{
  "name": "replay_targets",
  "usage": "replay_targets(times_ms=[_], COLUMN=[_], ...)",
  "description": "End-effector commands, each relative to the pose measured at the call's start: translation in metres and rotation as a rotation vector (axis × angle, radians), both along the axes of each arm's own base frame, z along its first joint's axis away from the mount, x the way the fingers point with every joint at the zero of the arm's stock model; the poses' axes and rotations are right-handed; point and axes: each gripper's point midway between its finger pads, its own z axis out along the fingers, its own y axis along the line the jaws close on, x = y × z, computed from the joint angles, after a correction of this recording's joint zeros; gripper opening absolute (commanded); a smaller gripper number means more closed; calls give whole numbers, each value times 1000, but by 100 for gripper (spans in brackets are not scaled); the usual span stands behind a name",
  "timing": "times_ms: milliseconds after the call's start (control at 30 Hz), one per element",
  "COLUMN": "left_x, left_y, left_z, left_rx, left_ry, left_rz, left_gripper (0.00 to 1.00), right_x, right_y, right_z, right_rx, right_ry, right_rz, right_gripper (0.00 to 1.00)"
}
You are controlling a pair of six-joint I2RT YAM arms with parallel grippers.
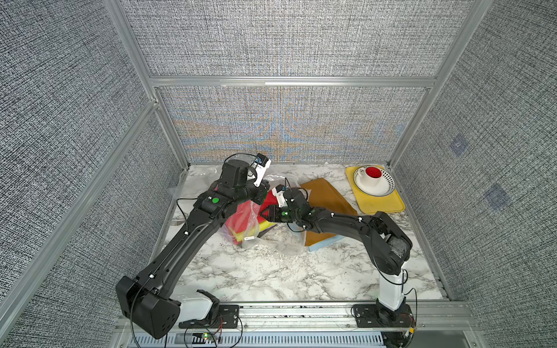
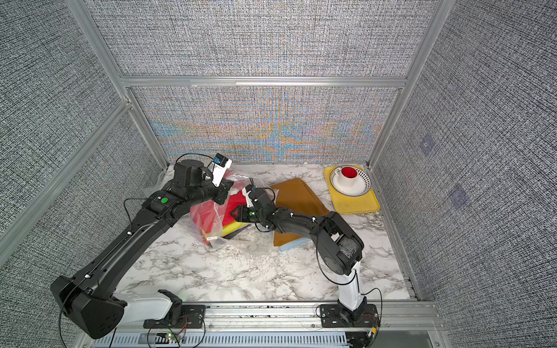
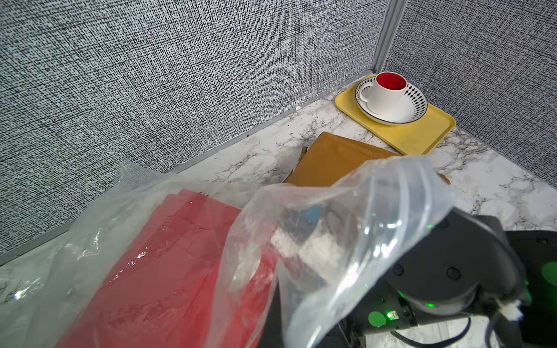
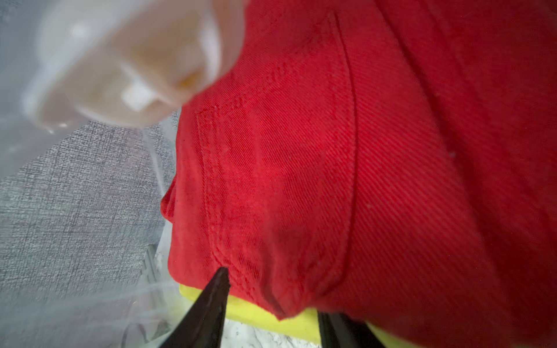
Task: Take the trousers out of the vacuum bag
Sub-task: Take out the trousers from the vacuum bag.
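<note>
Trousers (image 4: 316, 150) are looking soft and floppy; right gripper (image 4: 272, 292) is straddling the red fold, jaws apart, left gripper (image 1: 261, 197) is clamping the bag (image 3: 346, 226).

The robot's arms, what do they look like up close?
The left arm and right arm are matte black with white base segments, a round green sticker near each wrist, thin black cables held by white ties, and black fingers tapering to points.

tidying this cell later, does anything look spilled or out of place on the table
Yes: small white shreds lie strewn over the table just in front of the vacuum bag, like spilled debris. What they are is too small to tell. Nothing else stands out.
</note>
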Motion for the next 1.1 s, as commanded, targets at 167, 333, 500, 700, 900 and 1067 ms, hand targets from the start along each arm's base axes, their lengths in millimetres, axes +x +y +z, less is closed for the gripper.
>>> replay_targets(times_ms=[167, 333, 500, 700, 900, 1067], left_x=[6, 6, 7, 7, 10, 7], left_y=[-6, -4, -3, -3, 8, 17], left_z=[15, 16, 11, -3, -5, 2], left_rx=[-32, -27, -14, 17, 60, 82], left_ry=[-62, -69, -65, -55, -82, -117], left_rz=[-12, -7, 0, -14, 32, 53], left_gripper=[0, 0, 0, 0, 0, 0], right_x=[8, 7, 4, 0, -6, -17], right_y=[8, 10, 5, -3, -16, -32], right_z=[4, -5, -1, 33, 67, 76], right_rx=[-3, -14, -81, -139, -164, -175], right_ry=[-31, -10, -56, -154, -220, -218], right_rz=[11, 15, 16, 13, -7, -28], right_gripper=[47, 26, 0, 0, 0, 0])
